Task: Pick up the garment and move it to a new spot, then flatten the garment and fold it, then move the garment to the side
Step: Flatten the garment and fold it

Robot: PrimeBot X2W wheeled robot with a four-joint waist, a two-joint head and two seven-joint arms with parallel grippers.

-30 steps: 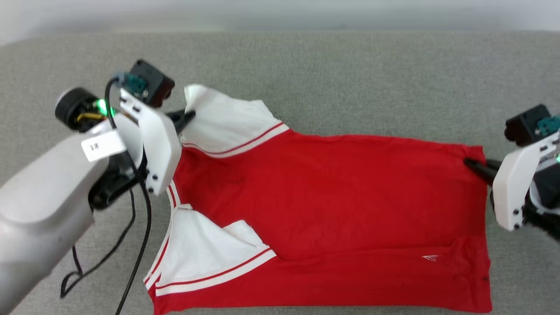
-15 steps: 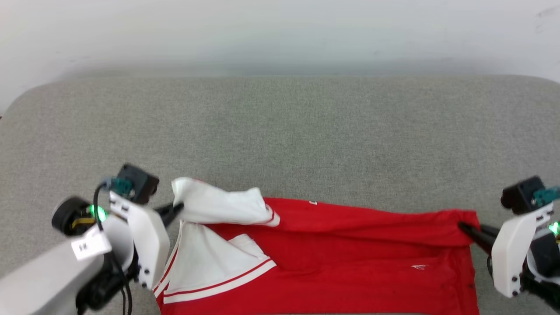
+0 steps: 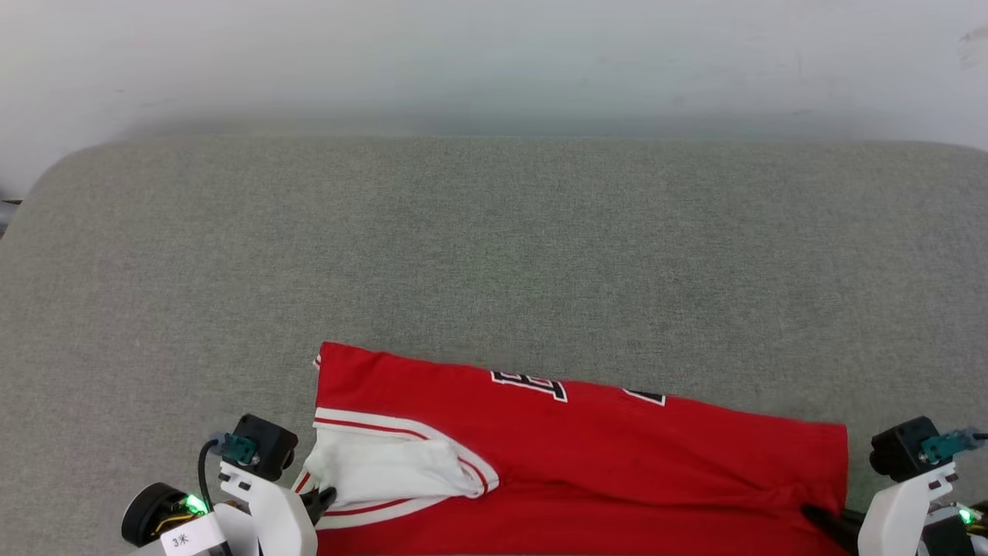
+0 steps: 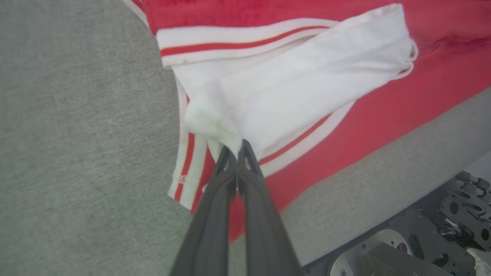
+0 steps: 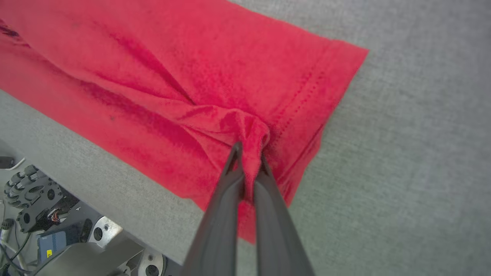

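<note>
We find the grey cushion (image 3: pixel 494 255) bearing the red shirt (image 3: pixel 587 455), doubled over along its near edge. Left gripper (image 4: pixel 238 145) is clamped on the white sleeve (image 4: pixel 307 76). Right gripper (image 5: pixel 247 151) is pinching the bunched red hem (image 5: pixel 307 96).

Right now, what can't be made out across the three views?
- Near edge of the garment: head view, cut off by the bottom frame edge.
- Lettering at its far edge: head view, runs over the fold, unreadable.
- Lower layers: covered by the folded top layer.
- Small mark on the trim: left wrist view, too small to read.
- Layers held by left end effector and right end effector: wrist views, hidden in bunched fabric.
</note>
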